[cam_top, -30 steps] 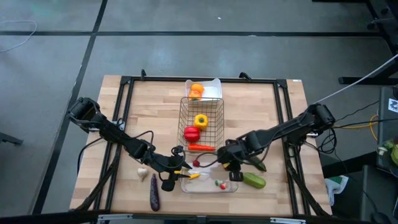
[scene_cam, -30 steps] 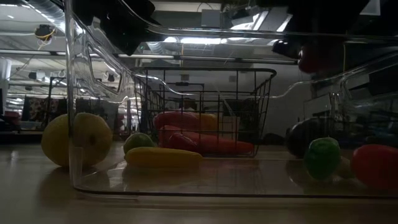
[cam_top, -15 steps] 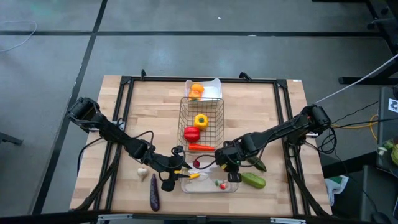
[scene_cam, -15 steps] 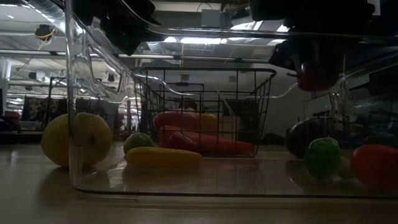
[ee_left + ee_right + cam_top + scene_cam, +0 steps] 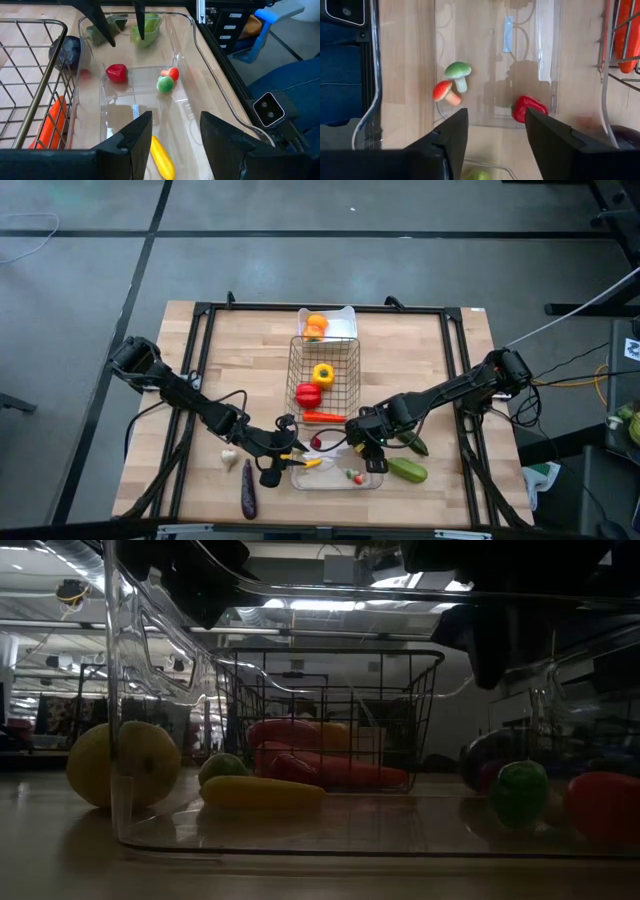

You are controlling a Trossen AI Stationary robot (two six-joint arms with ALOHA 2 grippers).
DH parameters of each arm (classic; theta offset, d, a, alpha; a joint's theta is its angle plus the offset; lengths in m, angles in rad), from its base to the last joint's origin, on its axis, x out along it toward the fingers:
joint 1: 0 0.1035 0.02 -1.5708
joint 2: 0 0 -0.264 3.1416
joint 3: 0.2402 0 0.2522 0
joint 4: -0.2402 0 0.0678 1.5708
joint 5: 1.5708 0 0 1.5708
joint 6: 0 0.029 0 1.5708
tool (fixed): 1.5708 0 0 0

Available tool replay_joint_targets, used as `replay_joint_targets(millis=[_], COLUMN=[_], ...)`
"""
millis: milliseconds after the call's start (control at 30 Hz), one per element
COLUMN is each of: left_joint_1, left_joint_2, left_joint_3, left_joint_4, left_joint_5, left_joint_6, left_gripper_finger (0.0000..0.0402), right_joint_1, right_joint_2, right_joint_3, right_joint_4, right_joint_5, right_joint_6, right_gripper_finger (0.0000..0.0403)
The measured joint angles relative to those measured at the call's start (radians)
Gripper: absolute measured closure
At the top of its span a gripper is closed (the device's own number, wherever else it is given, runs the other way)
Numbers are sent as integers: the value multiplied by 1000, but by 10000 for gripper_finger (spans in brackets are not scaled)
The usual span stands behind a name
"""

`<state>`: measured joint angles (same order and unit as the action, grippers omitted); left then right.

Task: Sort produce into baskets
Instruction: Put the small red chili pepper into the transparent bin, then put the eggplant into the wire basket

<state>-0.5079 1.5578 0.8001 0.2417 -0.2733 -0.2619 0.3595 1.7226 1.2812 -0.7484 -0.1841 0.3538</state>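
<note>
My right gripper [image 5: 492, 145] hangs over the clear plastic tray [image 5: 545, 30], fingers parted and empty; a small red pepper [image 5: 528, 107] lies in the tray below. My left gripper [image 5: 175, 137] hovers at the tray's other end, half open and empty.

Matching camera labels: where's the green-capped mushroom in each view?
High view: green-capped mushroom in the clear tray, right of its middle.
Low view: right side, behind the tray's wall.
Left wrist view: near the centre.
Right wrist view: left of centre.
Shared landmark: the red-capped mushroom right beside it.
</note>
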Motion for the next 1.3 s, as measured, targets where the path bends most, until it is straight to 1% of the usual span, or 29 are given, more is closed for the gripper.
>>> replay_joint_targets(millis=[167, 267, 433, 600, 733, 867, 933, 1000, 1100, 1167, 1300], left_joint_1=[0, 2, 20, 43, 46, 43, 36, 30, 16, 5, -24], left_joint_2=[0, 0, 0, 0, 0, 0, -11, -34, -90, -125, -180], left_joint_3=[0, 0, 0, 0, 0, 0, 8, 28, 78, 124, 214], left_joint_4=[0, 0, 0, 1, 15, 43, 16, -39, -213, -382, -720], left_joint_5=[0, 0, 4, 62, 71, 73, 73, 73, 73, 74, 74], left_joint_6=[-1, -37, -130, -257, -257, -194, -166, -160, -176, -230, -400], left_gripper_finger=[238, 227, 183, 143, 132, 134, 136, 136, 136, 136, 137], right_joint_1=[0, 0, 0, 0, 0, 0, 0, 0, 0, 0, 0], right_joint_2=[0, 0, 0, 0, 0, 0, 0, 0, 0, 0, 0], right_joint_3=[0, 0, 0, 0, 0, 0, 0, 0, 0, 0, 0], right_joint_4=[0, 0, 0, 0, -1, -1, -1, -3, -5, -6, -7], right_joint_5=[0, 0, 0, 0, 0, 0, 0, 0, 0, 0, 0], right_joint_6=[0, 0, 5, 8, 8, 8, 8, 8, 8, 8, 8], right_gripper_finger=[205, 205, 205, 205, 205, 205, 205, 205, 205, 205, 205])
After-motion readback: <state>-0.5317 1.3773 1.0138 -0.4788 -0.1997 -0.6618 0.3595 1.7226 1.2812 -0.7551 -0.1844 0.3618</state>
